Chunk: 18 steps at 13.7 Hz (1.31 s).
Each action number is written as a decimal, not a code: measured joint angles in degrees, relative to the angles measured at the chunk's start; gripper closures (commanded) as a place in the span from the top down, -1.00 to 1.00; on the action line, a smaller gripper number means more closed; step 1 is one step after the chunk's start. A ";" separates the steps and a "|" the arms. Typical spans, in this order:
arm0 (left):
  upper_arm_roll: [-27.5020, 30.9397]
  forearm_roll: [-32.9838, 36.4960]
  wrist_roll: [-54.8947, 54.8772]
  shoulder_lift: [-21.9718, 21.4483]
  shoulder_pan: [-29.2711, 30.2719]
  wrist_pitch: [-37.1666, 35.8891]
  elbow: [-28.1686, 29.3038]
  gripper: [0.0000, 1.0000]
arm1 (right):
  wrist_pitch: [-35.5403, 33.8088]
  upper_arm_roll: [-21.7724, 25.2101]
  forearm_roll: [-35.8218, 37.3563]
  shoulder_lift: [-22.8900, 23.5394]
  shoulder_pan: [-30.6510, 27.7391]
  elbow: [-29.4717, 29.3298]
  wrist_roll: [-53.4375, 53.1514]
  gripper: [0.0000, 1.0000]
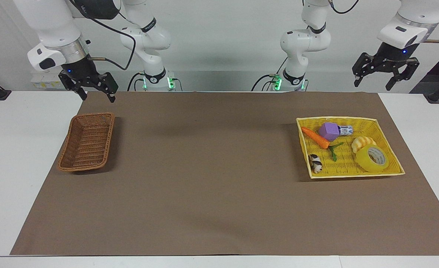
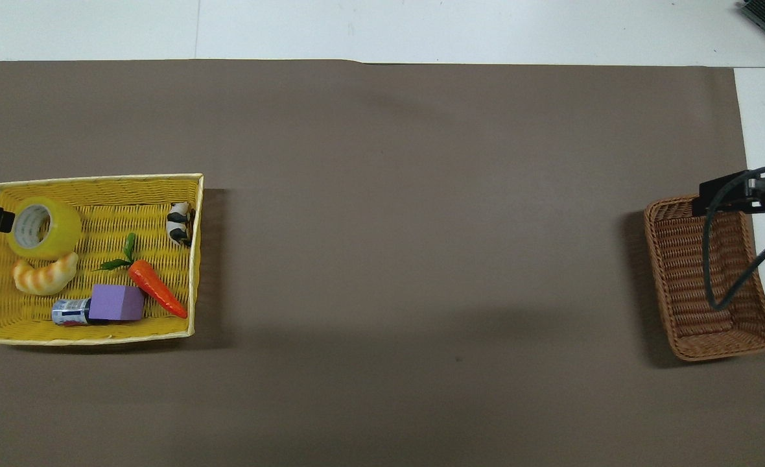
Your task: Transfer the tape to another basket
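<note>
Clearly, from the facing view, we had not begun the pick: our left hand (image 1: 385, 77) and right hand (image 1: 92, 89) hung raised, fingers apart, the right over the counter (image 1: 212, 178) by the wicker basket (image 1: 87, 142). Overhead, the tape (image 2: 43, 227) lay in the yellow tray (image 2: 97, 334), touching the croissant toy (image 2: 45, 275). Next, we judged, our left hand must descend onto it.

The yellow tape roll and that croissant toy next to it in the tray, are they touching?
Cannot tell. In the facing view the tape overlaps the croissant; the overhead view shows at most a sliver of tray between them, too thin to call.
</note>
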State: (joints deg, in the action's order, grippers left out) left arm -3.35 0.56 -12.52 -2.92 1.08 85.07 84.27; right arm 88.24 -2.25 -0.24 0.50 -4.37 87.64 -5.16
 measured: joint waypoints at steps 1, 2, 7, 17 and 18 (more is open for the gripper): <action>0.00 0.00 0.00 0.00 0.00 -0.01 0.01 1.00 | 0.00 0.00 0.00 0.00 0.00 0.01 0.00 1.00; 0.00 0.01 0.00 0.00 0.00 -0.01 0.02 1.00 | 0.00 0.00 0.00 0.00 0.00 0.01 0.00 1.00; 0.00 0.01 0.00 0.00 0.00 -0.40 0.02 1.00 | -0.01 0.02 0.00 -0.01 -0.02 0.03 0.00 1.00; 0.32 0.01 -0.10 0.00 0.86 -0.17 0.17 1.00 | -0.01 0.03 0.00 -0.04 -0.27 0.04 0.00 1.00; 0.35 0.01 -0.25 0.01 1.37 0.53 0.31 1.00 | -0.01 0.03 0.00 -0.04 -0.27 0.04 0.00 1.00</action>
State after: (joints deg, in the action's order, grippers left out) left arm -2.99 0.57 -12.78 -2.92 2.45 85.61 84.58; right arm 88.23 -2.23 -0.24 0.46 -4.64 87.68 -5.16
